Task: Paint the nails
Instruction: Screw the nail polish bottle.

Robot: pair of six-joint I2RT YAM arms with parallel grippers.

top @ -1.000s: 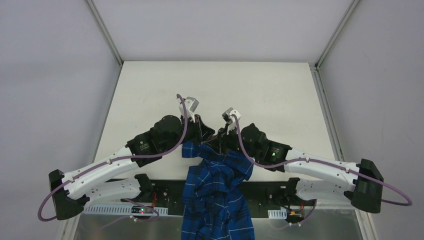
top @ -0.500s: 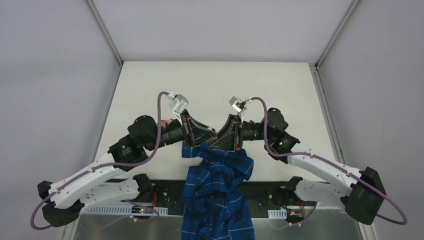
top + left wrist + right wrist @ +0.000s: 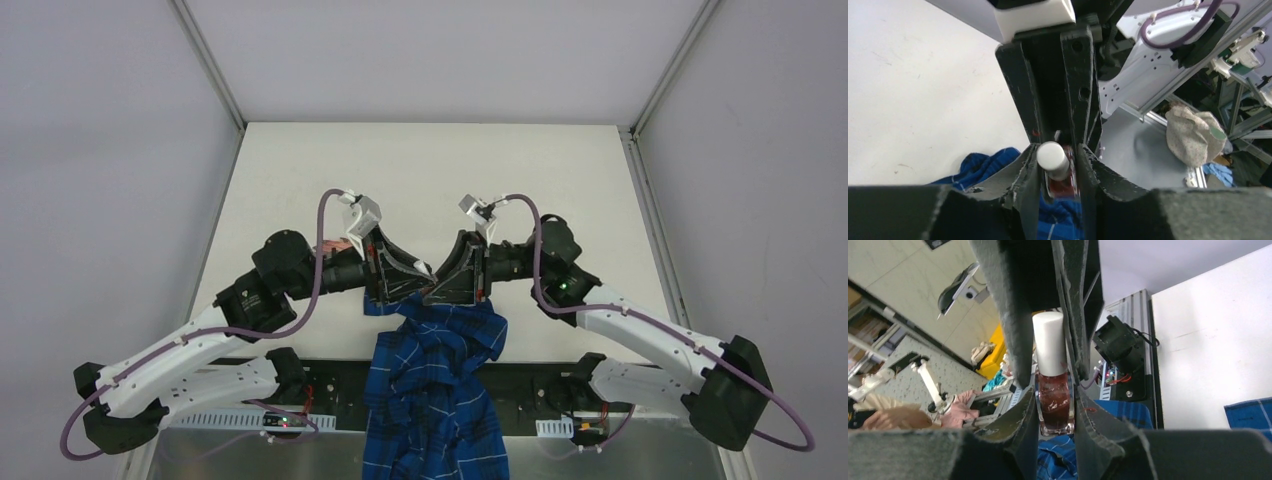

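Meeting of the tools: we see the left tool [image 3: 418, 272] and the right tool [image 3: 442, 284] standing tip to tip at the middle of the top view, just above the upper end of the sleeve [image 3: 432, 380].
Left tool: in its own wrist view the fingers are drawn in to a narrow gap and stand loosely around the white cap [image 3: 1052, 157], whose end faces that camera.
Right tool: in its own wrist view the fingers at the bottom of the frame are closed to a narrow gap on the glass body of the polish bottle [image 3: 1053, 407], which holds dark red-brown polish. The cap stands above it, between the left tool's fingers reaching down from the top of the frame.
Polish bottle: held by the right tool alone. In the top view its white cap shows between the tools.
Sleeve: blue plaid cloth, running from the bottom centre of the top view up to the tools, its upper end lying on the bench [image 3: 560, 190].
Nails: we cannot make them out in any view. A sliver of pale pink [image 3: 336, 243] shows beside the left wrist, left of centre in the top view, and we cannot tell what it is.
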